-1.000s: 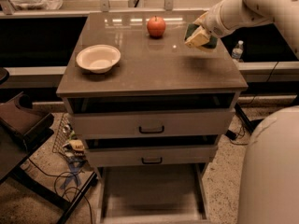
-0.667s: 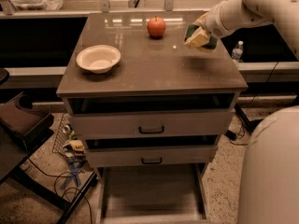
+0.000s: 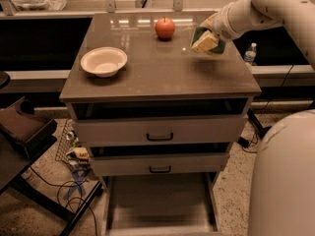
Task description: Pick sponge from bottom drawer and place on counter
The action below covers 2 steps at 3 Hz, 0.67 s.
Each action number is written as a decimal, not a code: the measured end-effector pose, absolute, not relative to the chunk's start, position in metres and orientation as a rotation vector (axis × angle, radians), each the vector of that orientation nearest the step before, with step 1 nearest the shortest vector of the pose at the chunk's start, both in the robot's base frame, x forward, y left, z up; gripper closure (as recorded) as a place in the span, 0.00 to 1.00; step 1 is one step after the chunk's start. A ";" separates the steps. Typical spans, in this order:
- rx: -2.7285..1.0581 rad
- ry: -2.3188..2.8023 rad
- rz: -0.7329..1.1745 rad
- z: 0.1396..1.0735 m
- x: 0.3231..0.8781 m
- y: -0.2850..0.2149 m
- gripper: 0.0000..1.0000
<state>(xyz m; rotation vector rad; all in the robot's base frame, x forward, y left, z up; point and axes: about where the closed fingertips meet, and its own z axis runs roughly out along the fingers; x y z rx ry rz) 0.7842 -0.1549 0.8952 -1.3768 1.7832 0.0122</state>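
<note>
The sponge [image 3: 206,42], yellowish with a dark green face, is between my gripper's fingers just above the right rear part of the counter [image 3: 157,73]. The gripper comes in from the upper right on the cream arm and is opening around the sponge. The bottom drawer [image 3: 160,200] is pulled out farthest at the foot of the cabinet, and its pale floor shows nothing in it.
A red apple [image 3: 165,27] stands at the counter's rear centre, left of the sponge. A cream bowl [image 3: 104,61] sits at the left. Two upper drawers with black handles [image 3: 159,137] are slightly open. A water bottle [image 3: 250,53] stands behind right. Cables and clutter lie on the floor at left.
</note>
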 end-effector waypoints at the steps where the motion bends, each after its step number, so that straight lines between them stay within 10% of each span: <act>1: -1.379 1.784 0.016 0.893 0.785 -0.153 0.00; 2: -1.379 1.784 0.016 0.893 0.785 -0.153 0.00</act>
